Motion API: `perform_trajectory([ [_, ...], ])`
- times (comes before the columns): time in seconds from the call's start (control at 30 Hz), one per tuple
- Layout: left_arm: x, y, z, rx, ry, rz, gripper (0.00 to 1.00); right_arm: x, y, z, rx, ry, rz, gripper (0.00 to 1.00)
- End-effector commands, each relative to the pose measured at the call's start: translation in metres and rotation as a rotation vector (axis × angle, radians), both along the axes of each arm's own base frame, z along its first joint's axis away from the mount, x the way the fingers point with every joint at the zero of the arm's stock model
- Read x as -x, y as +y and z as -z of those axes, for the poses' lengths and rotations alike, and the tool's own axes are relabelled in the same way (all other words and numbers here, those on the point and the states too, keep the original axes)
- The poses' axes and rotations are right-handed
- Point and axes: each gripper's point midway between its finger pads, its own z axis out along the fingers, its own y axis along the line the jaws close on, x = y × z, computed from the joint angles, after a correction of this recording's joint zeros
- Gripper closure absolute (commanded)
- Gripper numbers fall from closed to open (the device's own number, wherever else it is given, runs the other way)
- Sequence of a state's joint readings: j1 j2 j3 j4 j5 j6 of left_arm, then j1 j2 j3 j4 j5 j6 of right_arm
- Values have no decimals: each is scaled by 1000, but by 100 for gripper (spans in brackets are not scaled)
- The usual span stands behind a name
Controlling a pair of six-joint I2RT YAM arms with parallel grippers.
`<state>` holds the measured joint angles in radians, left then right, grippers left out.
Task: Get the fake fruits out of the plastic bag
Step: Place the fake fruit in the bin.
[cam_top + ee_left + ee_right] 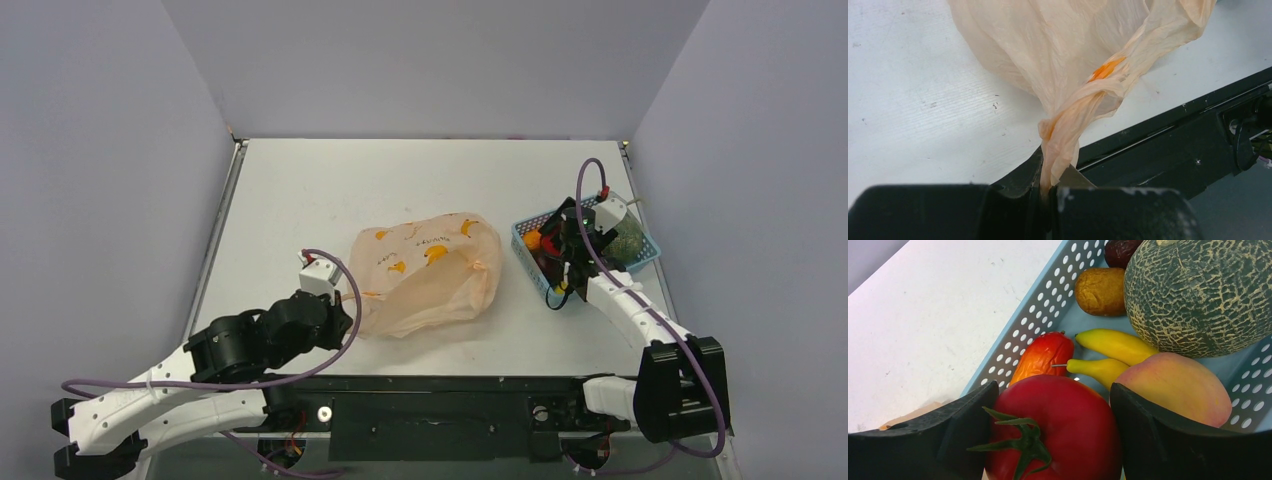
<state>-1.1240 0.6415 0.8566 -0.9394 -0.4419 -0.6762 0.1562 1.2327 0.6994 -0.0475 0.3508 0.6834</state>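
Note:
The peach-orange plastic bag (430, 275) printed with bananas lies in the middle of the table. My left gripper (338, 308) is shut on a twisted end of the plastic bag (1073, 50), pinched between the black fingers of that left gripper (1050, 187). My right gripper (560, 258) hovers over the light blue basket (645, 262). In the right wrist view, this right gripper (1053, 405) is shut on a red fake fruit with a green stem (1068, 430). Below it lie a green melon (1198, 295), a yellow banana (1115, 345), a mango (1178, 385) and a red-orange fruit (1043, 355).
The basket's perforated wall (1038, 315) stands near the table's right edge. A brownish fruit (1100, 290) and a dark maroon one (1120, 250) lie at its far end. A black rail (1168, 145) runs along the table's near edge, close to the left gripper.

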Motion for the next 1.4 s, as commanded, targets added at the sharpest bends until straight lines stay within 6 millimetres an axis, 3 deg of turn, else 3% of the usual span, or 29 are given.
perform_trajectory([
  [0.0, -2, -4, -11, 53, -27, -3, 100, -8, -2, -26, 10, -67, -6, 34],
  [0.3, -3, -6, -7, 34, -17, 1, 100, 0, -10, -34, 32, -101, 27, 21],
  [0.6, -2, -6, -10, 48, -21, 6, 100, 3, -14, -42, 50, -114, 36, 19],
  [0.73, -1, -6, -11, 60, -25, 6, 100, 6, -5, -51, 66, -147, -5, 19],
  [0.87, -1, -6, -11, 56, -25, 7, 100, 10, 23, -62, 91, -171, -112, 19],
  [1.0, -2, -7, -8, 43, -18, 7, 100, 18, 70, -78, 86, -229, -303, 19],
  [1.2, -2, -9, -5, 23, -9, 8, 100, 59, 160, -111, 118, -388, -659, 22],
  [1.37, -3, -8, -5, 25, -11, 5, 100, 90, 216, -112, 81, -434, -891, 31],
])
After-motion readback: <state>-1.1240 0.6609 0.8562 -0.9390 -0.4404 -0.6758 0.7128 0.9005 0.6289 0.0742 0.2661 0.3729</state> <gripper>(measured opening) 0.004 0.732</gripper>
